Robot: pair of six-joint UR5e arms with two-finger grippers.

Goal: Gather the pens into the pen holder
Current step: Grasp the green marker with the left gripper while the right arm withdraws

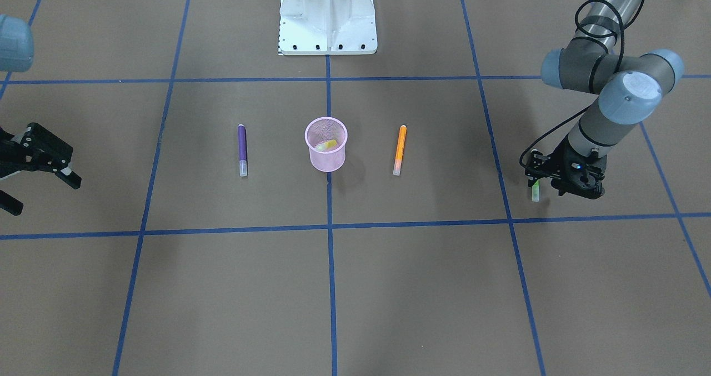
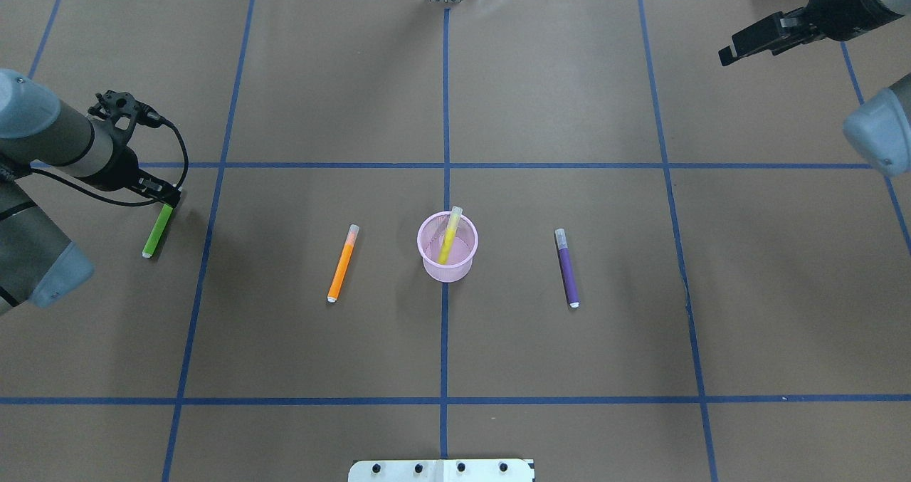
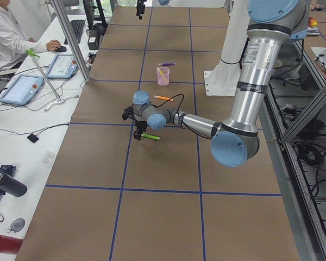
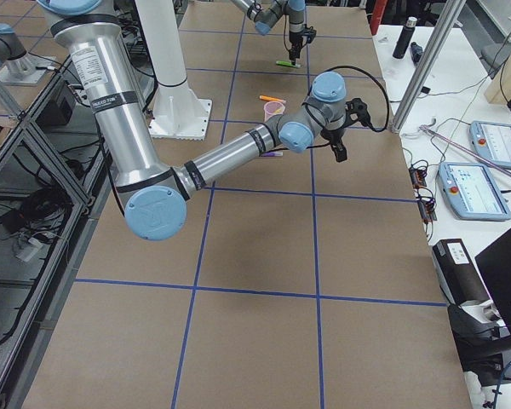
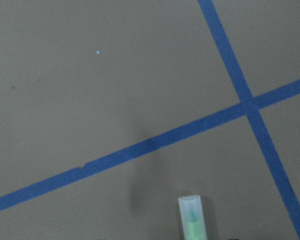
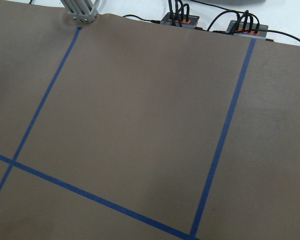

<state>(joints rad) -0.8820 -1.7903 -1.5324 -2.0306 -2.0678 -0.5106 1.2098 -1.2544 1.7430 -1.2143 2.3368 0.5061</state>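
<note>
Brown, blue-taped table (image 2: 320, 76) bears the pink mesh pen holder (image 2: 447, 260), a yellowish pen (image 2: 450, 234) leaning inside, between orange pen (image 2: 342, 263) and purple pen (image 2: 567, 268). Left gripper (image 2: 171, 201) is closing around one end of the green pen (image 2: 157, 231); right gripper (image 1: 43, 192) gapes empty, well apart.

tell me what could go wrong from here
The left end effector seems to be closing on the green pen near one end, so it could swing or slip.
The orange pen lies between it and the cup; a low carry might knock it.
The yellow pen leans in the cup and could block the drop.
</note>
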